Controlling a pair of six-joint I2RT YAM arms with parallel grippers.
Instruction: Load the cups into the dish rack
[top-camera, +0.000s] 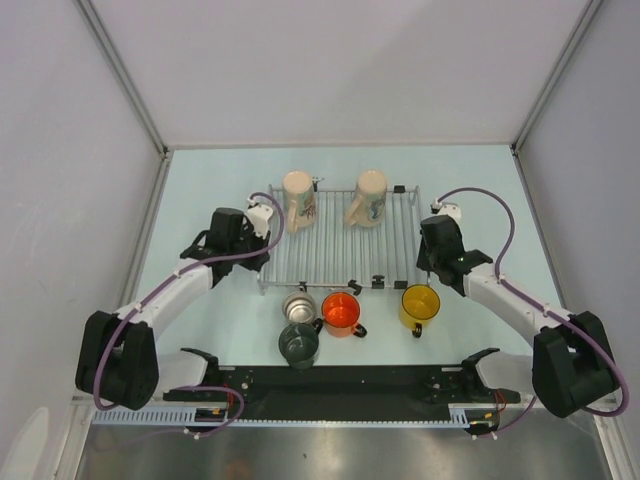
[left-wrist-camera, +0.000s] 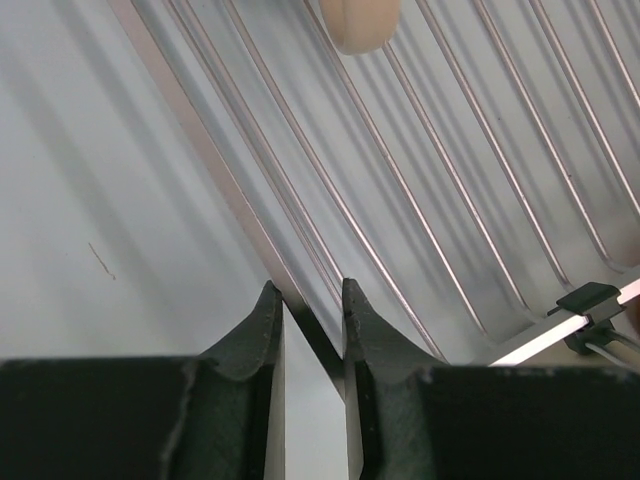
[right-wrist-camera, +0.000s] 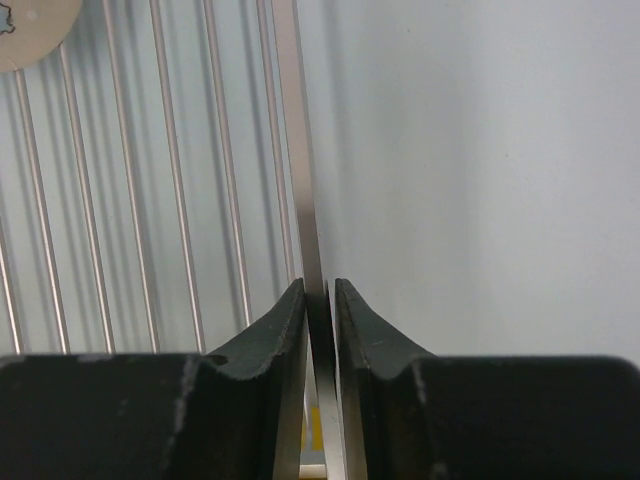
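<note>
The dish rack (top-camera: 340, 250) lies flat mid-table, with two cream cups (top-camera: 299, 200) (top-camera: 368, 198) standing upside down on its far bars. A steel cup (top-camera: 297, 306), an orange cup (top-camera: 341, 312), a yellow cup (top-camera: 420, 306) and a dark green cup (top-camera: 299, 345) stand on the table in front of it. My left gripper (top-camera: 264, 243) (left-wrist-camera: 308, 300) is shut on the rack's left side rail (left-wrist-camera: 225, 180). At the opposite side, my right gripper (top-camera: 427, 262) (right-wrist-camera: 320, 295) is shut on the right side rail (right-wrist-camera: 295, 150). Parts of a cream cup (left-wrist-camera: 360, 25) (right-wrist-camera: 30, 25) show at the top of both wrist views.
White walls enclose the pale table (top-camera: 200, 190) on three sides. Black clips (top-camera: 378, 281) (left-wrist-camera: 588, 298) sit on the rack's near edge. A black bar with both arm bases (top-camera: 340, 385) runs along the near edge.
</note>
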